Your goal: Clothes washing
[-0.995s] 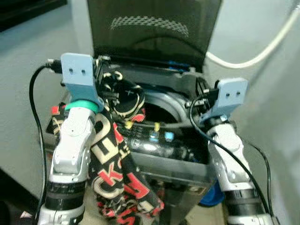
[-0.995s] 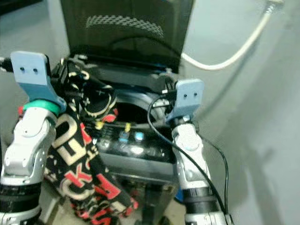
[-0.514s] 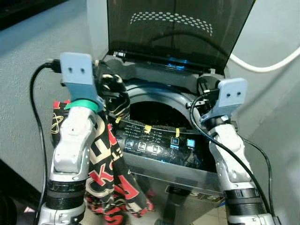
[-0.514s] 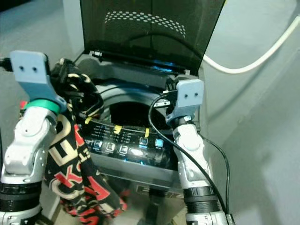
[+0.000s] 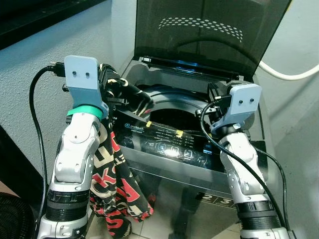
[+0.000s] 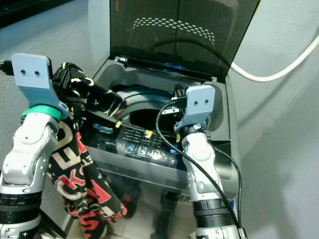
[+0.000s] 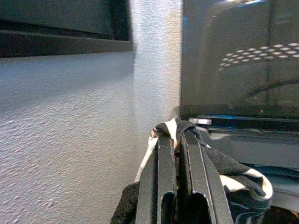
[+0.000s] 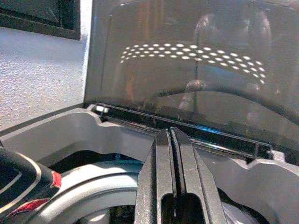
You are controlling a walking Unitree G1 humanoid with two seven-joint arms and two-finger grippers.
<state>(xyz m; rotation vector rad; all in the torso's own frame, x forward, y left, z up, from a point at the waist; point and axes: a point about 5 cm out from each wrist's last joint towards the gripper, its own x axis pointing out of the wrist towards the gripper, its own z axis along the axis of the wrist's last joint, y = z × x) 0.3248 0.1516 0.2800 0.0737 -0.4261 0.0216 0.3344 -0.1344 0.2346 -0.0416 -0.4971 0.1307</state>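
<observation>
A top-loading washing machine point(image 5: 149, 92) stands before me with its dark lid point(image 5: 209, 35) raised and the drum opening point(image 5: 174, 117) exposed. My left gripper point(image 7: 176, 135) is shut on a black, red and cream patterned garment point(image 5: 112, 169) at the machine's left rim. Most of the cloth hangs down beside my left arm, and one fold point(image 5: 134, 97) reaches over the rim toward the drum. My right gripper point(image 8: 171, 133) is shut with nothing in it, held above the right side of the opening, pointing at the lid hinge.
A lit control panel point(image 5: 169, 147) runs along the machine's front edge. A white hose point(image 5: 289, 75) crosses the wall at the right. A textured grey wall point(image 5: 30, 64) stands close on the left, with a dark round object point(image 5: 12, 219) on the floor.
The camera has shifted, so the washer sits further right and its lid shows more fully. A fold of the garment now stretches less far over the rim. Both arms keep their poses.
</observation>
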